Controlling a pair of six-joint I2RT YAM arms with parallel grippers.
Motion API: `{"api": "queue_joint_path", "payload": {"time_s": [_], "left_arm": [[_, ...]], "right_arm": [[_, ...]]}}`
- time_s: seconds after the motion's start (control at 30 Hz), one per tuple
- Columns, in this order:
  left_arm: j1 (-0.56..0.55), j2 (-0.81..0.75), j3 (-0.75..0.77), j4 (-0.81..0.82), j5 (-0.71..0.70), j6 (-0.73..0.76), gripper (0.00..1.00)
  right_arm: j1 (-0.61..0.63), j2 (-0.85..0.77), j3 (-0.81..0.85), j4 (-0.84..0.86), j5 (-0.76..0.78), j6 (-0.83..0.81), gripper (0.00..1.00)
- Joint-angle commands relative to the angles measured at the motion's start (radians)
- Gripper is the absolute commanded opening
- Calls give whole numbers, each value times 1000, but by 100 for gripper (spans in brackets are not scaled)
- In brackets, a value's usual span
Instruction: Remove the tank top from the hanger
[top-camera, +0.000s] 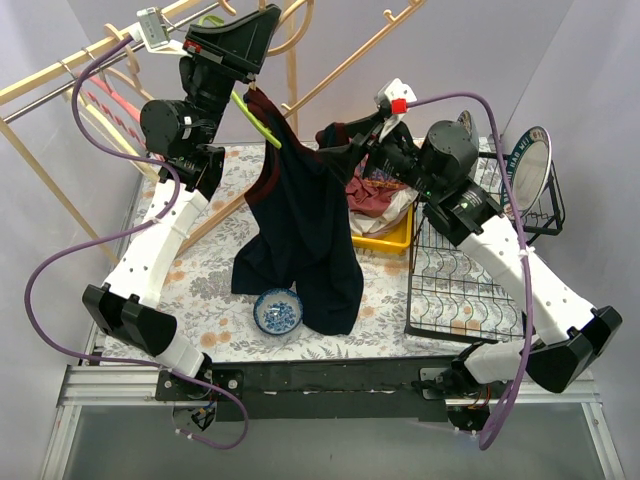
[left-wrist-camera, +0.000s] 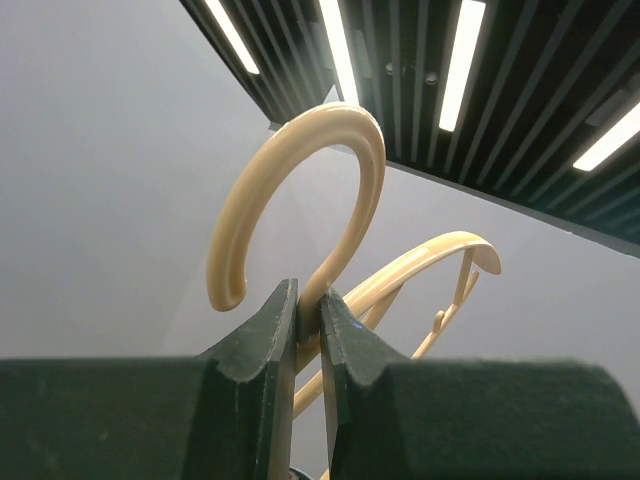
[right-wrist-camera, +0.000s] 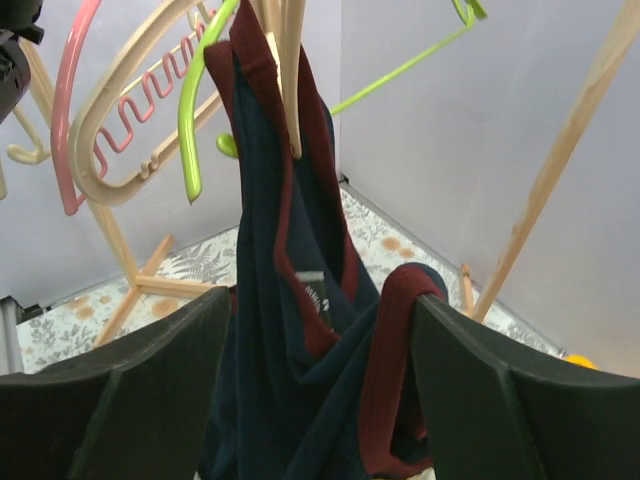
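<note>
L gripper (left-wrist-camera: 308, 300): clamping shut on the neck of the beige hanger (left-wrist-camera: 345, 190), just under the hook, and holding it high over the table (top-camera: 210, 300).
Garment: tank top (top-camera: 300, 230), navy w/ maroon trim, is hanging off that hanger at the top; its lower end is pooling on the table, touching or just beside the bowl (top-camera: 277, 310).
R gripper (right-wrist-camera: 320, 300): fingers are standing wide apart w/ cloth bunching between them, pinching nothing yet. A maroon strap (right-wrist-camera: 395, 320) is looping right beside one finger.
Risk, wrong bite: closing here is prob. catching several layers at once, not one strap, so a pull would be dragging the whole garment against the hanger instead of slipping it off.
Risk, hanger twist: L is gripping only a thin neck, so a sideways tug from R could be rotating or slipping it in the pads.
Risk, snag: green hanger (right-wrist-camera: 188, 120) is sitting just beside the neckline; can't tell if it's touching. The strap may be hooking on it.
Risk, bowl: a trailing hem could be sweeping the bowl along.
</note>
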Motion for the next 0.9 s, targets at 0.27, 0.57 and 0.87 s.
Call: {"api": "queue_joint_path", "payload": {"time_s": [0.27, 0.57, 0.87], "left_arm": [[-5, -1, 78, 33, 38, -91, 0], [-6, 11, 80, 96, 35, -167, 0], [-5, 57, 52, 162, 21, -148, 0]], "right_arm": [[1, 109, 170, 89, -163, -62, 89], [21, 212, 173, 185, -220, -125, 86], [87, 269, 189, 142, -113, -136, 1]]}}
